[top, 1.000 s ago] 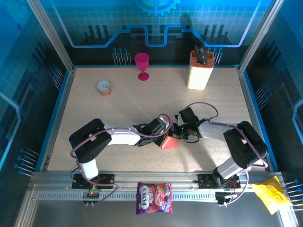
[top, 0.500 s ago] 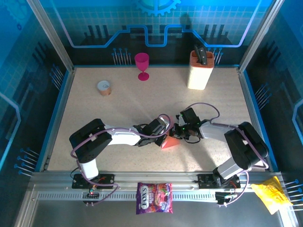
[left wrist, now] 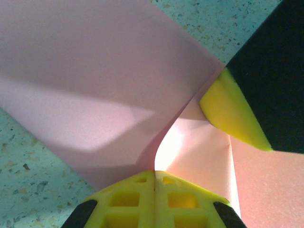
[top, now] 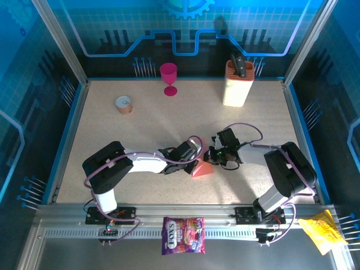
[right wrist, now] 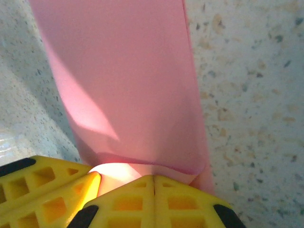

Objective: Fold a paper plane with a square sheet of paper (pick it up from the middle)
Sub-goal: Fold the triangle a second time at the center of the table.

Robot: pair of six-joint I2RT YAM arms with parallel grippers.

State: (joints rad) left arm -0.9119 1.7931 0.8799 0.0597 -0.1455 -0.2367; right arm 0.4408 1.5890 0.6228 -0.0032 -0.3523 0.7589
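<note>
At the near rail lie a purple candy bag (top: 183,234) and, off to the right, a crumpled yellow wrapper (top: 322,233). Just beyond, both arms reach inward over the speckled table (top: 140,124) and meet near its centre. Between them sits the salmon-pink paper sheet (top: 201,169), bent up into a small wedge on the tabletop. The left gripper (left wrist: 154,173) has its yellow fingers pressed together on one edge of the paper. The right gripper (right wrist: 154,178) is likewise clamped on the paper's other side, and the two grippers sit close together. Farther back stand a small tan ring (top: 124,103), a magenta goblet (top: 168,74) and a cream knife block (top: 237,84).
</note>
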